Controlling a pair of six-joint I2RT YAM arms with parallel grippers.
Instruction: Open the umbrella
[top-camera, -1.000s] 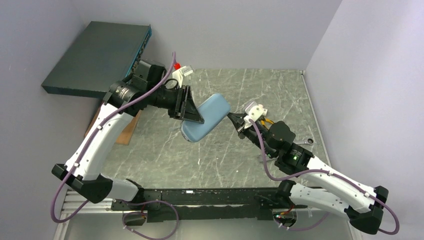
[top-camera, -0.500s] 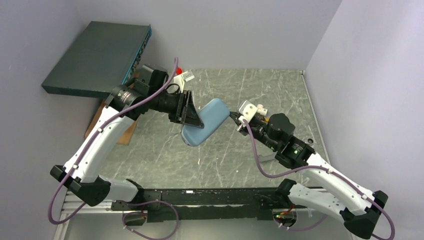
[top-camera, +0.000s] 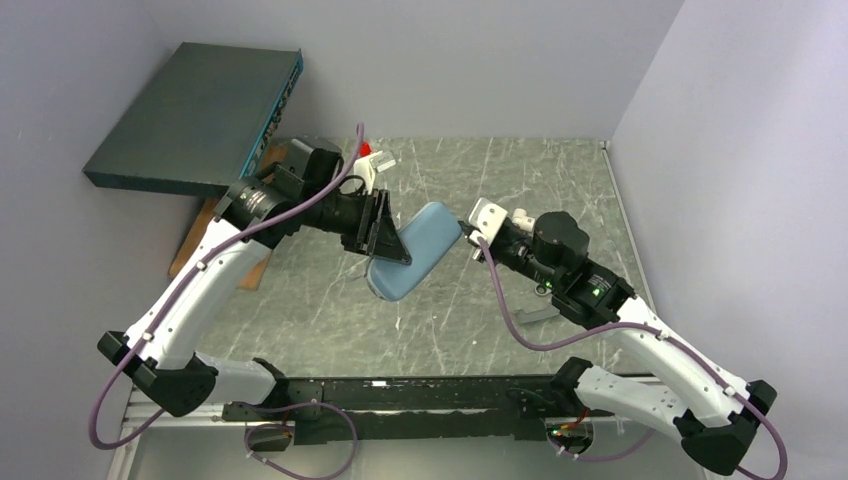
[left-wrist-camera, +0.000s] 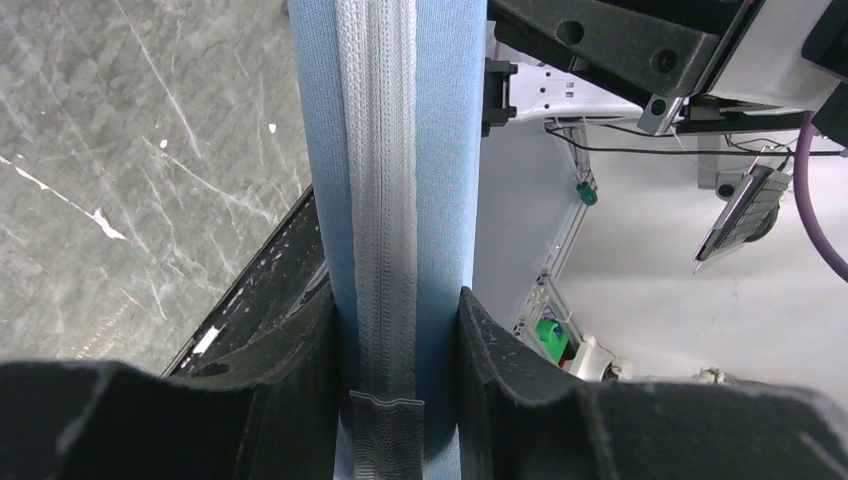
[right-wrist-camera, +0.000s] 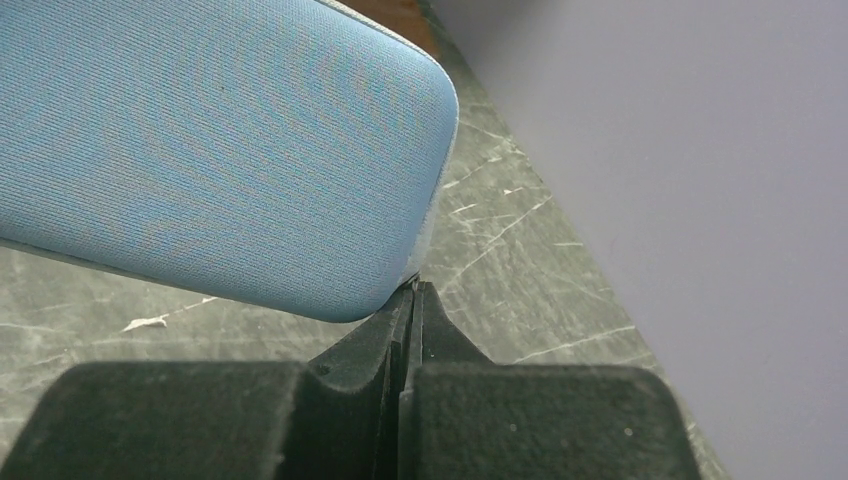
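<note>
The umbrella shows as a flat slate-blue pouch (top-camera: 418, 256), held off the marble table (top-camera: 560, 180) near its middle. My left gripper (top-camera: 386, 240) is shut on its left side. In the left wrist view the pouch (left-wrist-camera: 385, 150) stands edge-on with its pale zipper strip facing the camera, squeezed between both pads of that gripper (left-wrist-camera: 395, 300). My right gripper (top-camera: 468, 238) is shut at the pouch's upper right corner. In the right wrist view its tips (right-wrist-camera: 412, 290) pinch a small pale tab right at the corner of the pouch (right-wrist-camera: 220, 150).
A large dark teal flat box (top-camera: 190, 115) leans at the back left over a brown board (top-camera: 255, 268). A small red and white object (top-camera: 372, 158) sits behind the left wrist. Grey walls (top-camera: 720, 150) close in the table on three sides.
The pouch has swung to a steeper tilt and dropped slightly toward the near edge. The right wrist has turned, its tips staying at the pouch's corner. Both grips are unchanged.
</note>
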